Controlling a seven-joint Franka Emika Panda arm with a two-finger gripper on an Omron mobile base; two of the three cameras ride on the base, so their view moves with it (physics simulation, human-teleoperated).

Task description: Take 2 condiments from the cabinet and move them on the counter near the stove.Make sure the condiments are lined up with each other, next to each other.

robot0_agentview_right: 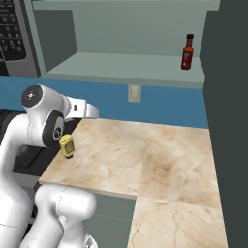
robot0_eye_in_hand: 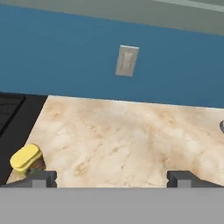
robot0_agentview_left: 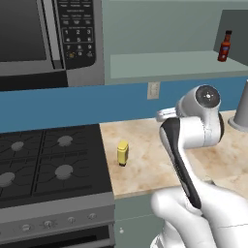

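Observation:
The squat yellow bottle [robot0_agentview_left: 122, 153] [robot0_agentview_right: 67, 146] stands upright on the marbled counter [robot0_agentview_left: 145, 169] [robot0_agentview_right: 164, 160], close to the right edge of the black stove [robot0_agentview_left: 48, 164]. High at the right, the slim red-brown hot-sauce bottle [robot0_agentview_left: 224, 46] [robot0_agentview_right: 187, 52] stands on the cabinet shelf [robot0_agentview_left: 164, 65] [robot0_agentview_right: 121, 65]. My gripper [robot0_eye_in_hand: 111, 178] is open above the counter with nothing between its fingers. In the hand view the yellow bottle [robot0_eye_in_hand: 26, 158] sits low at the left, just beyond the left fingertip [robot0_eye_in_hand: 43, 177].
A microwave [robot0_agentview_left: 48, 38] hangs above the stove. A wall outlet [robot0_agentview_left: 153, 90] [robot0_eye_in_hand: 127, 61] sits on the blue backsplash. A grey cone-shaped object [robot0_agentview_left: 240, 109] stands at the counter's far right. A dark cabinet side panel [robot0_agentview_right: 225, 121] borders the right.

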